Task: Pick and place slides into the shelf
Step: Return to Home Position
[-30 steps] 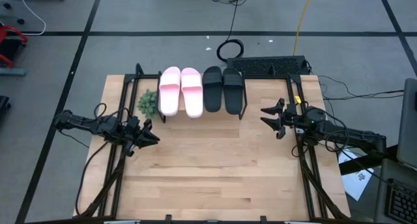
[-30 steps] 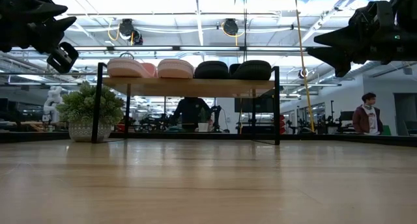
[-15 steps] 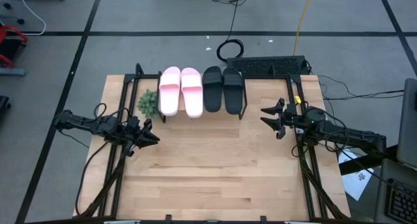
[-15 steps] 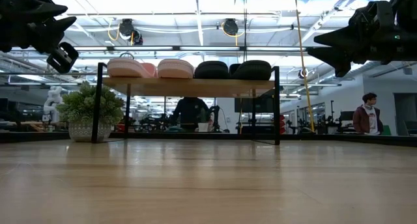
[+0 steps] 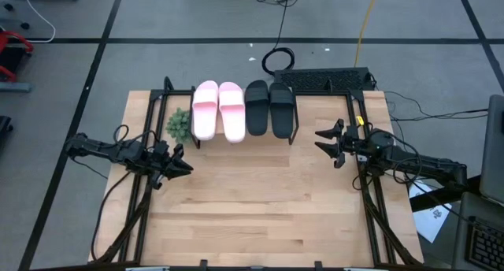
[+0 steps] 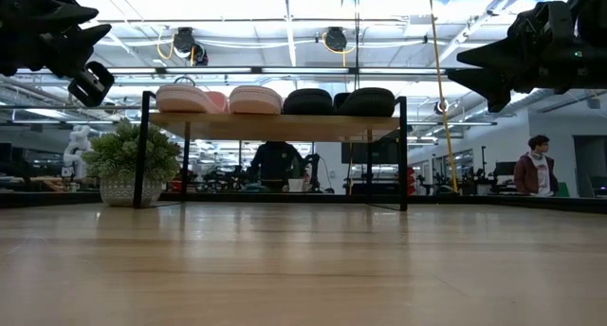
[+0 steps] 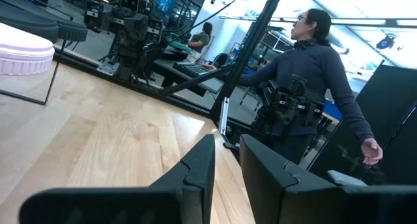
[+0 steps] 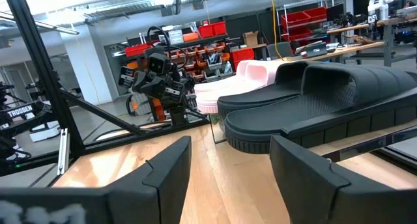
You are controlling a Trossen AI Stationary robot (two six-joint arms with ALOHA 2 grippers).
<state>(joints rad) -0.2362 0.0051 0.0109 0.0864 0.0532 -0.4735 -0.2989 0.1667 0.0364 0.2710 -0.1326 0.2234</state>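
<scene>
All the slides lie soles down, side by side, on the shelf [image 6: 275, 125] at the table's far edge. The pink pair [image 5: 218, 110] is on its left half and the black pair [image 5: 269, 107] on its right half. My left gripper [image 5: 186, 167] hovers above the table's left side, nearer than the shelf's left end, and is open by only a narrow gap [image 7: 226, 160]. My right gripper [image 5: 319, 141] hovers to the right of the shelf, half open, pointing at the black pair [image 8: 313, 100]. Neither holds anything.
A small potted plant [image 5: 179, 124] stands at the shelf's left end. The bare wooden tabletop [image 5: 252, 200] stretches between and nearer than both arms. People stand in the room beyond the table: one [image 7: 313, 74] in the left wrist view and another [image 6: 536, 167] in the low view.
</scene>
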